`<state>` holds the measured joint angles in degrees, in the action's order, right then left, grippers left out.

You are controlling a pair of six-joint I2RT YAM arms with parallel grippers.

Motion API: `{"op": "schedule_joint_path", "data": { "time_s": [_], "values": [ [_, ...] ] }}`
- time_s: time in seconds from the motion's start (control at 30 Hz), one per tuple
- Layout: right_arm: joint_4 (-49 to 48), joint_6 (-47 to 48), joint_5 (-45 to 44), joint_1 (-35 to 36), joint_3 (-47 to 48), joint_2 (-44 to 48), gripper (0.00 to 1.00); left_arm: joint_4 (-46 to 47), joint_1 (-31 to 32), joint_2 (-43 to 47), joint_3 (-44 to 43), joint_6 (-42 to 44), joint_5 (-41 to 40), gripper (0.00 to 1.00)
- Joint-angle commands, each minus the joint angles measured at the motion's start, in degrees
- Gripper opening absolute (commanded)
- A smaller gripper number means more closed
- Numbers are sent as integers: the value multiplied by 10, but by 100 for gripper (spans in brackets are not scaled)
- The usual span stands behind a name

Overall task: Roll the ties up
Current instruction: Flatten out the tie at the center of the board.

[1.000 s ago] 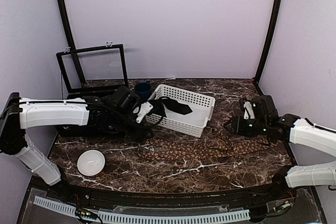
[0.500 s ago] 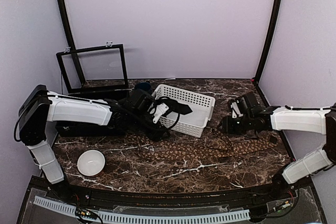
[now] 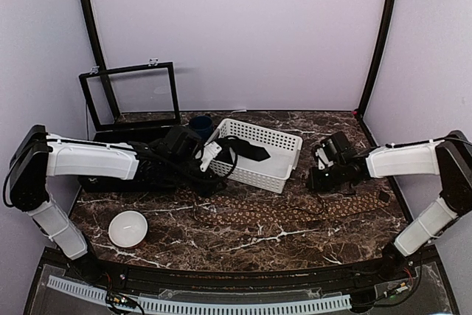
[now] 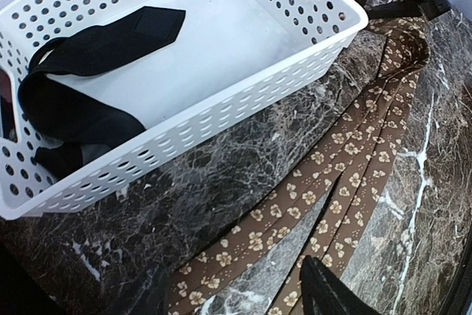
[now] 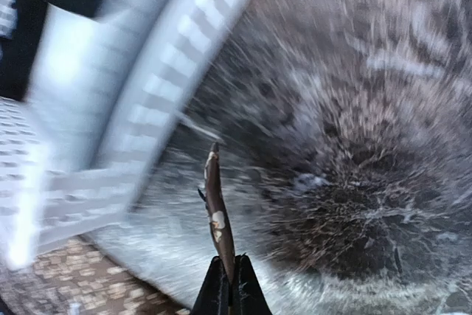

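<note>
A brown patterned tie (image 3: 295, 210) lies strung across the marble table (image 3: 258, 245) in front of a white basket (image 3: 254, 173) holding a black tie (image 3: 247, 151). The right gripper (image 3: 316, 179) is clenched on the brown tie near the basket's right corner, a pinch of thin cloth that only the blurred right wrist view confirms. The left gripper (image 3: 209, 179) hangs released at the basket's left end, and its wrist view best resolves the tie's tan flowers.

The top camera overlooks the whole worktop (image 3: 258, 245) from behind; both close wrist cameras share the white basket (image 4: 221, 108) and brown tie (image 4: 310, 197), the blurred right one seemingly.
</note>
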<state>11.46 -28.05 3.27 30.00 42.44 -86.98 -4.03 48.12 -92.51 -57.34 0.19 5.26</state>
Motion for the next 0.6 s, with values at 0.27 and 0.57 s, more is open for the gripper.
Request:
{"op": "schedule_joint_path", "data": {
  "time_s": [0.27,0.57],
  "values": [
    [-165,4,165,-1,-7,319,0,63,-27,80,41,-8,78,63],
    [-299,-32,281,-1,10,337,0,231,-27,128,97,0,243,66]
  ]
}}
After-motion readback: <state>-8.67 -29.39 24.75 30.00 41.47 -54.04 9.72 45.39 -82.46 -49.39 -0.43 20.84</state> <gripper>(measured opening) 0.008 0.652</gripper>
